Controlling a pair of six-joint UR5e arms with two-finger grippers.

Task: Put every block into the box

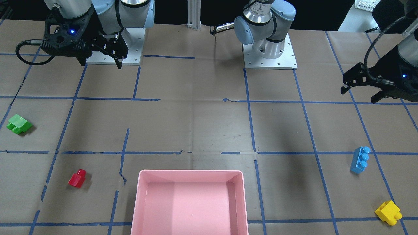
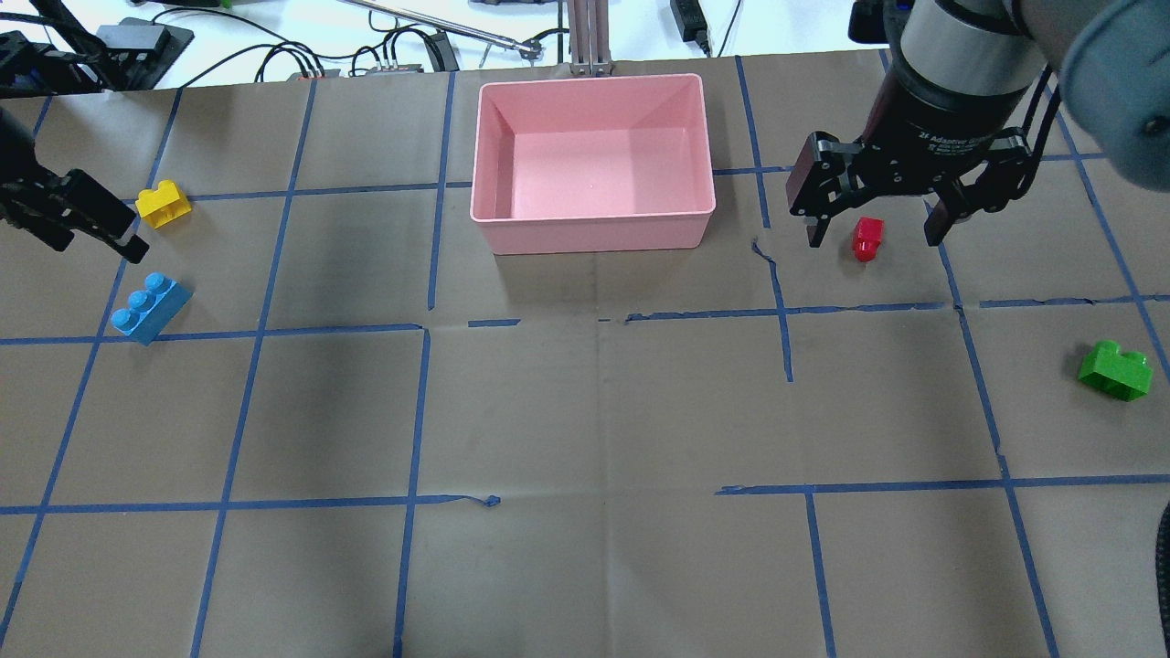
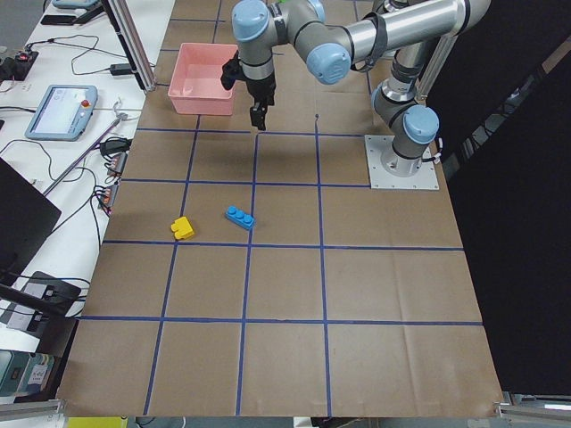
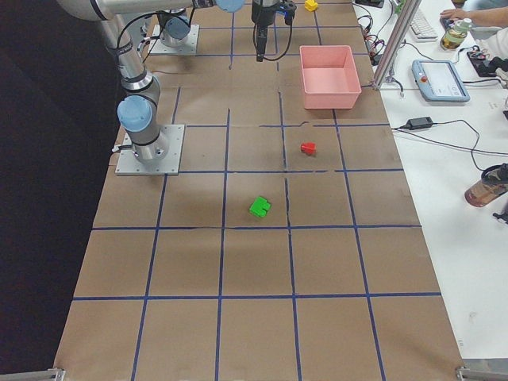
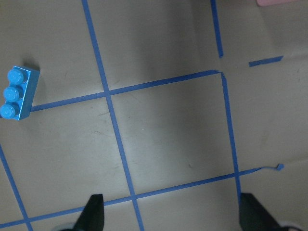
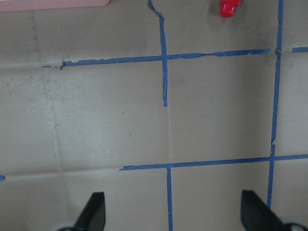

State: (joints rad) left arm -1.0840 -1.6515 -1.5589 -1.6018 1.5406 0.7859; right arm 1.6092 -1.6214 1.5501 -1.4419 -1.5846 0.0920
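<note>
Jaws spread on left gripper [image 5: 173, 211] and right gripper [image 6: 174, 214], both empty.
Shallow pink plastic tray [image 1: 191, 171] holds nothing: green studded brick [image 1: 19, 124], red one-stud brick [image 1: 77, 179], long blue brick [image 1: 360, 160] and yellow brick [image 1: 388, 212] all lie outside.

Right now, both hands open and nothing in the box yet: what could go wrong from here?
1. The red block lies on its side, stud sideways; the right hand could pinch the narrow stud and slip off.
2. The yellow block and blue block sit close together; the left hand, wide open, could knock one while reaching for the other.
3. The green block is far out from the box; a weak grip may drop it on the carry.
</note>
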